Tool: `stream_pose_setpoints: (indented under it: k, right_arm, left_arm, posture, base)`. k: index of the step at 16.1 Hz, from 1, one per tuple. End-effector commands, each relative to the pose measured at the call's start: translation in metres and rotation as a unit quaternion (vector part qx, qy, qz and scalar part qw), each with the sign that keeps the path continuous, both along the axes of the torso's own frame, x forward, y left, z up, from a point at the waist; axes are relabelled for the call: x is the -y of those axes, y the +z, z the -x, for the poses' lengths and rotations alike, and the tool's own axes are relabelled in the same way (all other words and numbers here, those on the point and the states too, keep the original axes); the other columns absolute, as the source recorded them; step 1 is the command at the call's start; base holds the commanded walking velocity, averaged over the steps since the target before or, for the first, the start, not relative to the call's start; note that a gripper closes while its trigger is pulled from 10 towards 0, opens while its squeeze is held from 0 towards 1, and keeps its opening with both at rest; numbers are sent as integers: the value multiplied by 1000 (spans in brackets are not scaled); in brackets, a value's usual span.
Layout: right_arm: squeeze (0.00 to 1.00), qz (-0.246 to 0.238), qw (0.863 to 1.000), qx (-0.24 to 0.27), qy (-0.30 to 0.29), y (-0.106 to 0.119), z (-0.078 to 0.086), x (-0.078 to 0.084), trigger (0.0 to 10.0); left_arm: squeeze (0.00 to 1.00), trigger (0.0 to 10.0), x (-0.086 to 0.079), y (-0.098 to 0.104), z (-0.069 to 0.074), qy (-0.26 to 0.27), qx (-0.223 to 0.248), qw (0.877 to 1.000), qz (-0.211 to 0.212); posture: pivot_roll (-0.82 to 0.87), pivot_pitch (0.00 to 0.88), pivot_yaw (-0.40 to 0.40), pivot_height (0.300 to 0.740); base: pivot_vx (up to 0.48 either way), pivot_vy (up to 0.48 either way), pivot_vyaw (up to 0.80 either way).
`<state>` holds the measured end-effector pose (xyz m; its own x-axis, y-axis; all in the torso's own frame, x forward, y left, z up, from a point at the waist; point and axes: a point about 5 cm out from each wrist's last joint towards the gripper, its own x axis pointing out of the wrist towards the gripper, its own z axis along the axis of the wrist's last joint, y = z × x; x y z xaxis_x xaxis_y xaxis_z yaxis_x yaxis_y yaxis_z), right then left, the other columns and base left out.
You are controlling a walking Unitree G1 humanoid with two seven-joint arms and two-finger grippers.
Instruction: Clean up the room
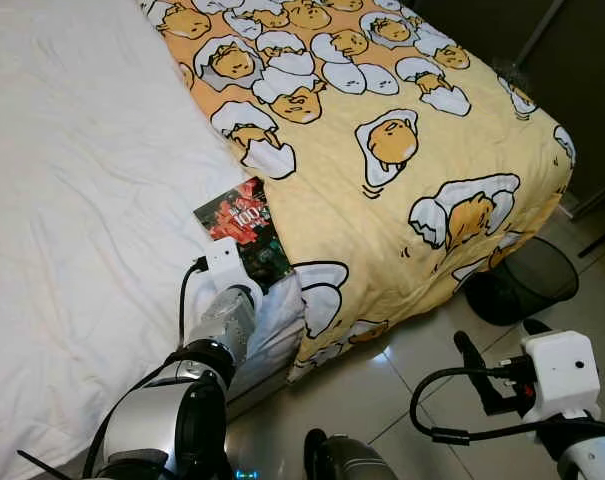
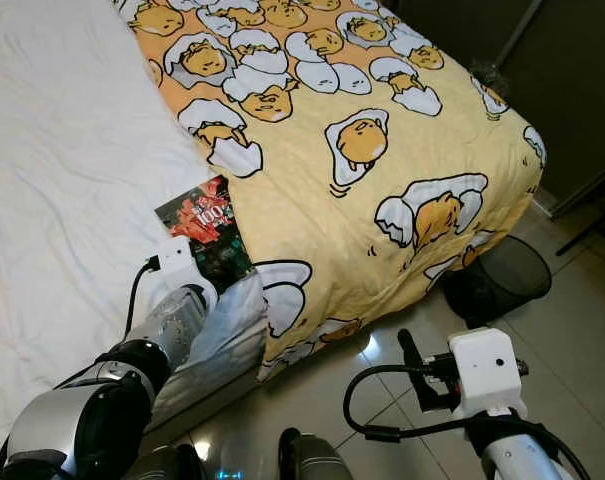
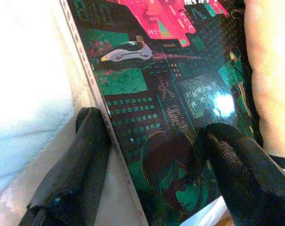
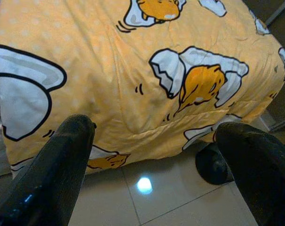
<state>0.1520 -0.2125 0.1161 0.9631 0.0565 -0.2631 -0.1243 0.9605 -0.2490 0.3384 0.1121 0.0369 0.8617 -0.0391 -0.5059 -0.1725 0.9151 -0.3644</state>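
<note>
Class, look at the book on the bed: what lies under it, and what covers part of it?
The book lies on the white sheet. The yellow quilt covers its right edge, hiding that part.

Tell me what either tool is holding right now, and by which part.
The left tool straddles the book's near end, fingers open and not closed on it. The right tool holds nothing.

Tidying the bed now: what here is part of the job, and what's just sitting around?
In play:
book on the white sheet
left gripper, fingers open astride the book
yellow egg-print blanket overlapping the book's edge

Just lying about:
black mesh bin on the floor
right gripper, open, idle
</note>
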Motion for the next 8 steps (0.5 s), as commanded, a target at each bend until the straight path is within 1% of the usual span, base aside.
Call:
stream_pose_setpoints:
  k: [1, 5, 8]
  right_arm:
    - [0, 6, 1000, 1, -4, 3, 3, 0, 10000]
    - [0, 4, 1000, -1, -6, 2, 2, 0, 10000]
    - [0, 2, 1000, 0, -11, 2, 0, 0, 10000]
  left_arm:
    - [0, 0, 17, -20, 18, -24, -50, 998, 29]
    - [8, 0, 21, -20, 18, -30, -43, 998, 46]
    - [8, 0, 23, -17, 16, -48, -24, 997, 54]
  posture:
    - [-367, 186, -120, 736]
    - [-364, 188, -119, 736]
    - [-363, 184, -113, 736]
  base:
    - [0, 0, 0]
    - [0, 0, 0]
    - [0, 0, 0]
